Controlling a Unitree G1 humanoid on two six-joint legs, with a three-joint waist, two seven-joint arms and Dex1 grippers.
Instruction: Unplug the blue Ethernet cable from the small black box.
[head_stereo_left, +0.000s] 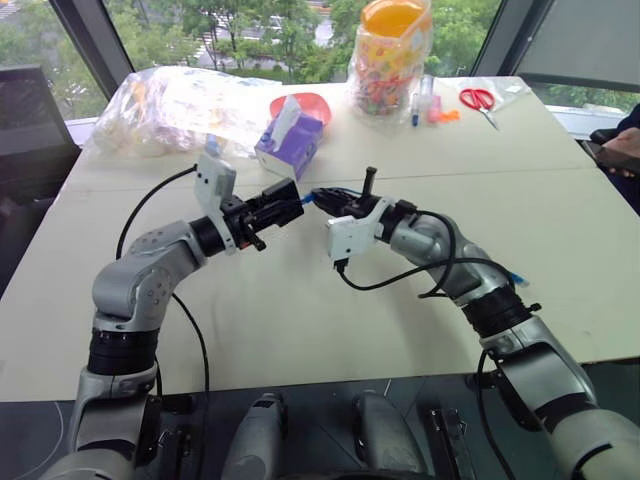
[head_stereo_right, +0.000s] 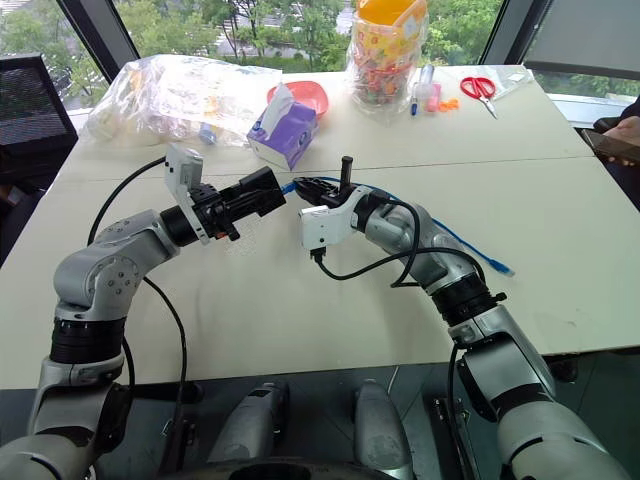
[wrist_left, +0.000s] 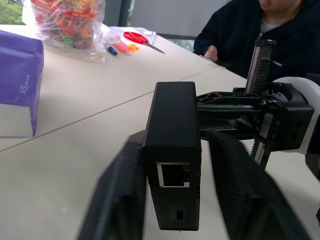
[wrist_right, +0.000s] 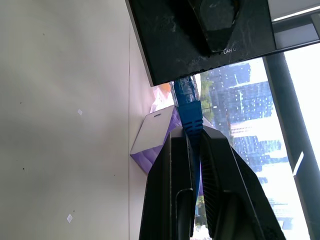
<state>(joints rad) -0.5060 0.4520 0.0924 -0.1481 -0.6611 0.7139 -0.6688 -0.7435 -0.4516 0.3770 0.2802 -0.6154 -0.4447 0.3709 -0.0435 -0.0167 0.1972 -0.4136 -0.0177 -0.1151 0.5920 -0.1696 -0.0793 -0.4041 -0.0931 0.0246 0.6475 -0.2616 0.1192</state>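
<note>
Blue Ethernet cable (wrist_right: 188, 102): light, limp cord, plug seated in small black box (wrist_left: 172, 150); held above table (head_stereo_left: 300, 320). Right gripper (wrist_right: 192, 145) pinched its boot; left gripper (wrist_left: 172, 200) closing on the rigid box. Best hold judged at boot.

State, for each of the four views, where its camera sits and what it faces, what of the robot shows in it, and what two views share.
Left eye: head, facing down at the table; both arms show.
Right eye: same, offset; blue Ethernet cable trails right.
Left wrist: faces the small black box between its fingers.
Right wrist: along its fingers, shut on the cable at the box.
Shared: both wrist views show the box.
</note>
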